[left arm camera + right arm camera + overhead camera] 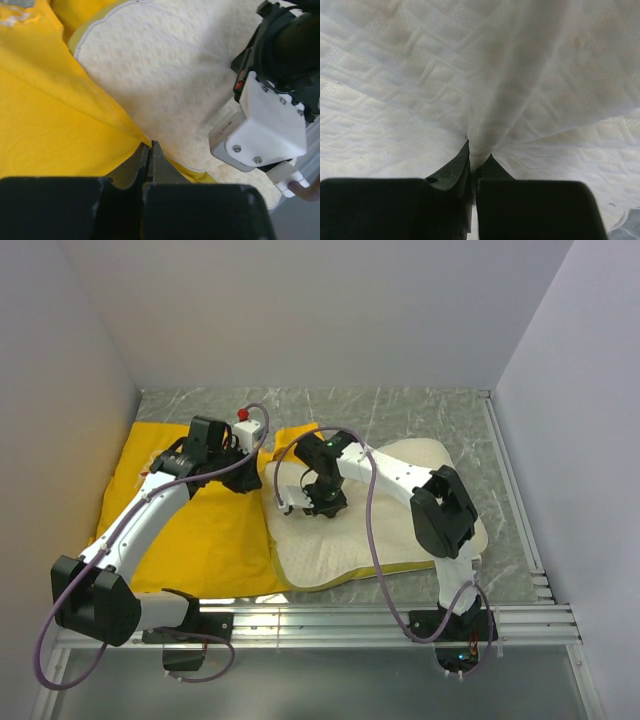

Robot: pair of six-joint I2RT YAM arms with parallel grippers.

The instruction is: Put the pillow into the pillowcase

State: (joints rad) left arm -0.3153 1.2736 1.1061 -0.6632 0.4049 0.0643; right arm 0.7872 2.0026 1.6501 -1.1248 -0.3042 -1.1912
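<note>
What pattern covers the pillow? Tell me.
The pillow is cream-white with a quilted diamond texture; right wrist view shows it best.

The surface (420, 415) is grey, like stone, with thin pale lines. Plain white walls (320, 310) stand around it. Shiny metal rails (330, 620) run along its near edge.

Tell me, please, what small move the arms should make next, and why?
Probably the right gripper should drag the pillow leftward, into the pillowcase. It is shut on a pinch of pillow fabric, the left gripper is shut on the pillowcase edge right beside the pillow, and most of the pillow lies outside.
</note>
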